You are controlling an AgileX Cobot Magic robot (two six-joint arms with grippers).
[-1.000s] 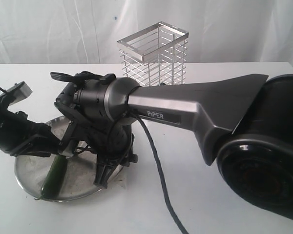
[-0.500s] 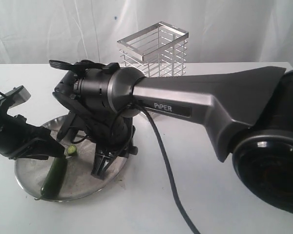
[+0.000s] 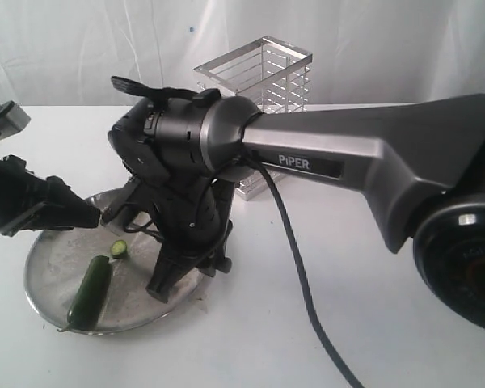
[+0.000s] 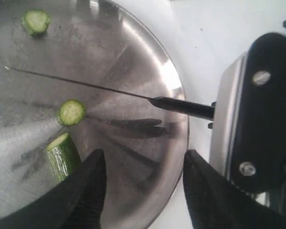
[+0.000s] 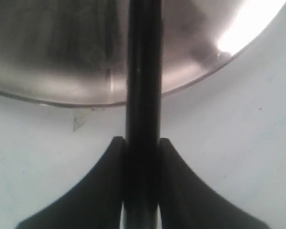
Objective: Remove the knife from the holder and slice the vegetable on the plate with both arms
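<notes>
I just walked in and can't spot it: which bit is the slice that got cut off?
Find the shiny round plate at the table's left. On it lies a long dark-green vegetable; just beyond its cut end sits the slice, a tiny separate disc showing its pale green inside.

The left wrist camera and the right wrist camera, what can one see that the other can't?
Only the left wrist view shows the cut vegetable, two round slices, one near it and one farther off, the knife's thin blade over the plate, and the open left tool holding nothing.

Only the right wrist view shows the right tool shut on the knife's black handle, seen close up.

Both show the knife, the shiny plate and the white table.
</notes>
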